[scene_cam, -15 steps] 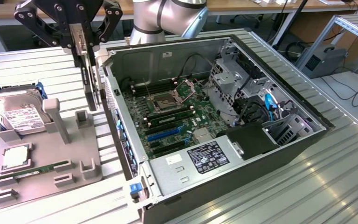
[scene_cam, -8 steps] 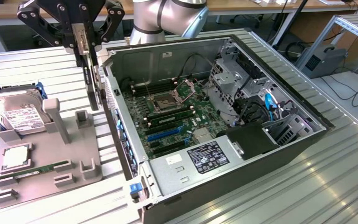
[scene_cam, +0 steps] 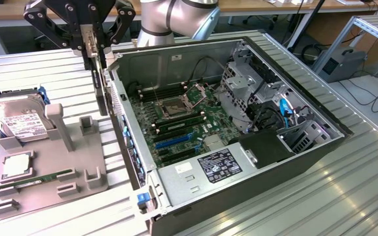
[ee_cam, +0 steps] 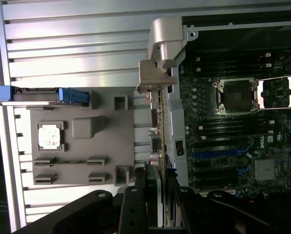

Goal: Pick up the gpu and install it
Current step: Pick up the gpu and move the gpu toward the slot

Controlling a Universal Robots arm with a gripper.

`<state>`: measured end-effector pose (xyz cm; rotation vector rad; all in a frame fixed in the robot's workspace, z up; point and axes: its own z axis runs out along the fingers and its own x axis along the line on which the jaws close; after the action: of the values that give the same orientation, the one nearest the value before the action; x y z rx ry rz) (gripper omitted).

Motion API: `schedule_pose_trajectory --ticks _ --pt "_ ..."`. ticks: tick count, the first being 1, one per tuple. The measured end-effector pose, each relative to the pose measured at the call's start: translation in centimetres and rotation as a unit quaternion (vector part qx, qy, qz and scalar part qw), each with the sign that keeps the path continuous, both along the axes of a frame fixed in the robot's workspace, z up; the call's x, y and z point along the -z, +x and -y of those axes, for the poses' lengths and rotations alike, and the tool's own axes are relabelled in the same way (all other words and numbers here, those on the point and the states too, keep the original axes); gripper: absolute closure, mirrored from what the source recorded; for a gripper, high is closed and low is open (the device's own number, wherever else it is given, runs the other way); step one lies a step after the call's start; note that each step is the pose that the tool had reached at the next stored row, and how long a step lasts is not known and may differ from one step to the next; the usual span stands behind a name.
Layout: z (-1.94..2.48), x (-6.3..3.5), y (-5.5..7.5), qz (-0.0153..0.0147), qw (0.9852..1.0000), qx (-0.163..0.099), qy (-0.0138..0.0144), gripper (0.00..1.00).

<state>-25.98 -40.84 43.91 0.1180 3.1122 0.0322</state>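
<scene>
ROBOT ARM LIFTS GRAPHICS CARD: The gripper (scene_cam: 96,53) hangs just outside the open computer case (scene_cam: 175,58), its fingers closed partway and clamped on the top edge of the gpu (scene_cam: 102,91). The card hangs upright and edge-on alongside the case's side wall, silver bracket (ee_cam: 157,73) at one end. Beyond it from the case, a gray parts tray (scene_cam: 41,191) carries a hard drive (scene_cam: 18,120).
</scene>
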Motion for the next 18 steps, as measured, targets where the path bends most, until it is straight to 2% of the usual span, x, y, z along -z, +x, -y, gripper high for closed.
schedule_pose_trajectory --ticks 18 --pt "0.00 0.00 1.3 0.0000 1.0000 0.000 -0.0005 0.73"
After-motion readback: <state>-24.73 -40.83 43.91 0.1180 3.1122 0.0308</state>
